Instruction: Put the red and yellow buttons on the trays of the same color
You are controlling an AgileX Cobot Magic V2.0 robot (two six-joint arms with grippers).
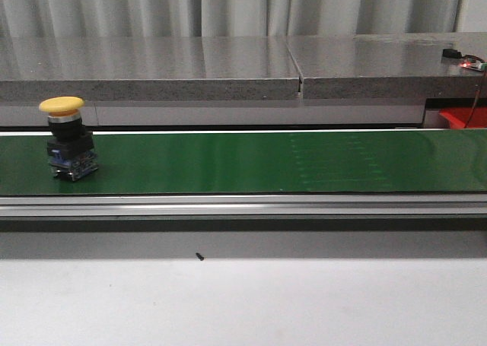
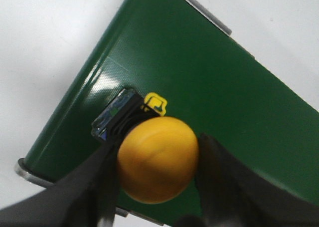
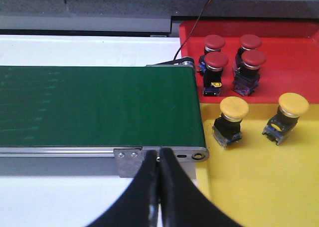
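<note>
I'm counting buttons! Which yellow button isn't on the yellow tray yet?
The yellow button standing on the green belt, between the left gripper's fingers. The two others sit on the yellow tray.

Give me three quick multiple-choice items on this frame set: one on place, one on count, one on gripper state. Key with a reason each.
1. Where is the yellow button on the belt, in the front view?
A. left end
B. middle
C. right end

2. How many red buttons are on the red tray?
A. two
B. three
C. four

3. How do the right gripper's fingers stand?
A. wide open
B. shut, holding nothing
C. shut on a button

Key:
1 A: yellow button stands at the green belt's left end.
2 C: four red caps on the red tray.
3 B: right gripper fingers meet with nothing between.
</note>
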